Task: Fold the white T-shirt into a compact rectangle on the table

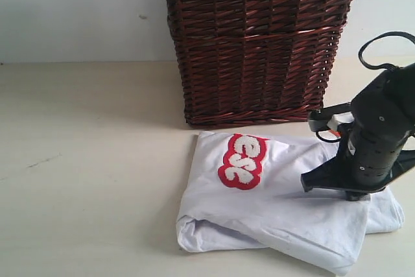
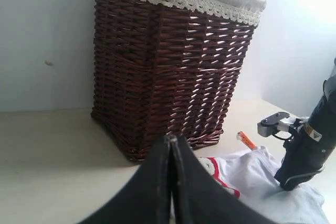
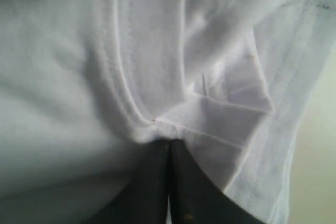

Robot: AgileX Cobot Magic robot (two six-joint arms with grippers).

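Item: white T-shirt (image 1: 279, 205), bunched mid-fold on the table (image 1: 84, 180). Right gripper (image 3: 168, 142): closed, pinching a hem fold; a thin bite may slip, or drag several layers and undo the fold. Left gripper (image 2: 170, 145): pressed together, empty. Behind: wicker basket (image 1: 259, 43), close; cloth may snag.

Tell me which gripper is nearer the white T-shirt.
Right. The right gripper sits on the white T-shirt, tips touching fabric; the left gripper hangs clear of it, shut.

Exterior camera head-on to the basket (image 1: 259, 43), left wrist oblique to it, right wrist tight on the white T-shirt (image 3: 94, 77).
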